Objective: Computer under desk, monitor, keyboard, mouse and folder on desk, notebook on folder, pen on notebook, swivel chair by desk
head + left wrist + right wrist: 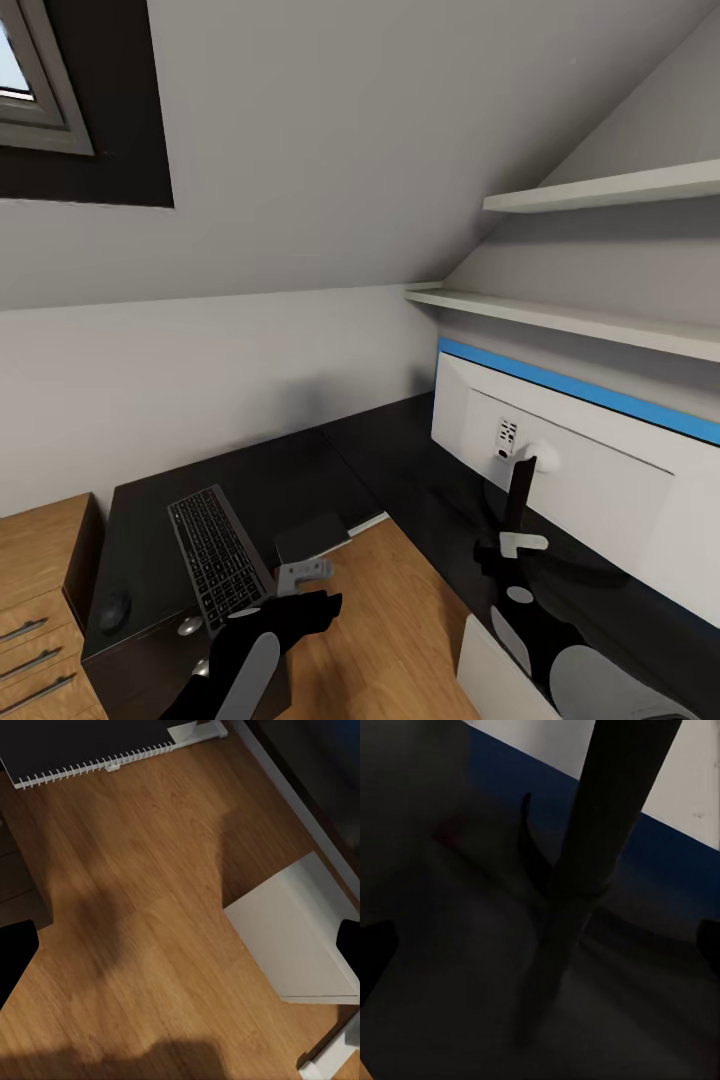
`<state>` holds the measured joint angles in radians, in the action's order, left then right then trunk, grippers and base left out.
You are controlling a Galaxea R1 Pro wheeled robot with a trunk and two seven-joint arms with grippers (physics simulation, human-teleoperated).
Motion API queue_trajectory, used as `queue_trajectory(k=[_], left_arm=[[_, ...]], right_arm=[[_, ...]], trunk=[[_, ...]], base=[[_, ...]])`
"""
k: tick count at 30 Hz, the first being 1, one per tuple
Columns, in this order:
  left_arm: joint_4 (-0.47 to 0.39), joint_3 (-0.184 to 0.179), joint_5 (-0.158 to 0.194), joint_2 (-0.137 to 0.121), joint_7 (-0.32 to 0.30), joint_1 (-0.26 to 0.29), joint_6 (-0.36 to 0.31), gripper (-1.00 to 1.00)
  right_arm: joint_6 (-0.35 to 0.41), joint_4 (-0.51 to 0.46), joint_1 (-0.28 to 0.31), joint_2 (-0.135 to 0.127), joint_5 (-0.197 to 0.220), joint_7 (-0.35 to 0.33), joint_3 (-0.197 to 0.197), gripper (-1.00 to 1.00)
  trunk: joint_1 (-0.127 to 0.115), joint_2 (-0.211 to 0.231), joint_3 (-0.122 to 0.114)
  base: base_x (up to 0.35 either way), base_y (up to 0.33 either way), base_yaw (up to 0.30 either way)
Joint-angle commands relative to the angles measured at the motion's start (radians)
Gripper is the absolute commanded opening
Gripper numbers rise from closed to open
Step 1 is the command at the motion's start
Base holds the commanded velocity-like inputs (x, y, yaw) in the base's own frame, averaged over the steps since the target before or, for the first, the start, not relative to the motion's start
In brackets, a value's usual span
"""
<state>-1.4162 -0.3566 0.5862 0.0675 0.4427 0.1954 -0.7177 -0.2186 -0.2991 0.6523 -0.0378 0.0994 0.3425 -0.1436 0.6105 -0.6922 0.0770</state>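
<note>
The keyboard lay on the desk, the mouse beside it near the front edge. The monitor stood along the far arm, silver-white back showing.

Glossy black L-shaped surface carrying computer gear

The keyboard lies on the left wing near its front edge, the mouse beside it at the left corner; the monitor stands on the right wing, back outward.

The monitor blocks the desk's right wing; the corner lies open.
</note>
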Motion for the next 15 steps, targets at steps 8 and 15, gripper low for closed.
queue_trajectory(k=[8, 15], left_arm=[[-0.001, -0.005, 0.011, 0.0, 0.01, 0.001, -0.002, 1.0], [0.0, -0.005, 0.012, 0.0, 0.011, 0.001, -0.002, 1.0]], right_arm=[[-0.004, 0.0, 0.002, -0.019, 0.012, 0.006, -0.006, 1.0], [-0.004, -0.002, 0.003, -0.034, 0.013, 0.006, -0.003, 1.0]], trunk=[[0.0, -0.002, 0.002], [0.0, -0.002, 0.002]], base=[[0.0, 0.0, 0.0], [0.078, -0.042, 0.0]])
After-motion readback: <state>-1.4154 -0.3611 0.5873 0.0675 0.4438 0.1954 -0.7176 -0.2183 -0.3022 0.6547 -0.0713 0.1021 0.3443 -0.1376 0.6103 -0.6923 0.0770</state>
